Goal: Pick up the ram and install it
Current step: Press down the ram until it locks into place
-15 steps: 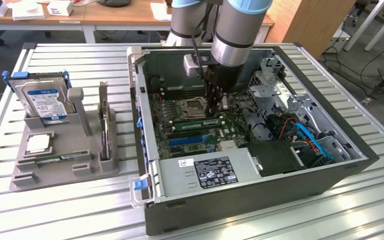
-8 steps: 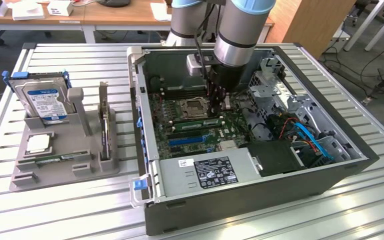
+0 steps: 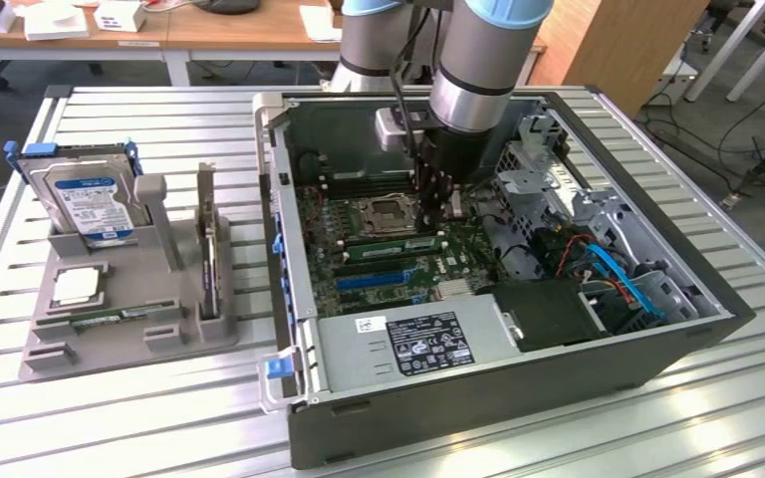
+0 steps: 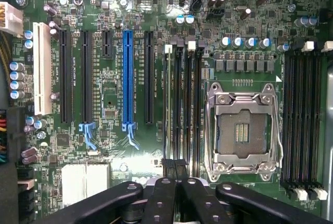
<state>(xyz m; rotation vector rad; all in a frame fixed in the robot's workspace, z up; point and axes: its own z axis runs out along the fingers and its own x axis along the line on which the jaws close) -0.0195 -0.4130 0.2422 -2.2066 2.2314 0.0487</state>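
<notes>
Exterior view: the grey steel PC case was laid open on the ribbed aluminium table. The arm was reached down into it, with the long black gripper set over the green motherboard, just beside the square metal CPU socket. The ram, a thin green strip, was seen lying along a slot next to the socket, on the side toward the boxy silver power supply. At the exterior view's left, a grey moulded plastic holder was parked close beside the case. A silver hard drive with a blue label was stood upright in it, and a second stick was laid flat in a low recess.

Wrist view: the ram was viewed edge-on as a narrow pale line in the outermost of four black slots, between the socket and a row of long expansion slots. The blue slot and the white slot were noted among these. The gripper's matte black bolted fingers were drawn close together, with only a hairline gap, and the tips were placed over one end of the ram. Contact with the stick could not be told.
</notes>
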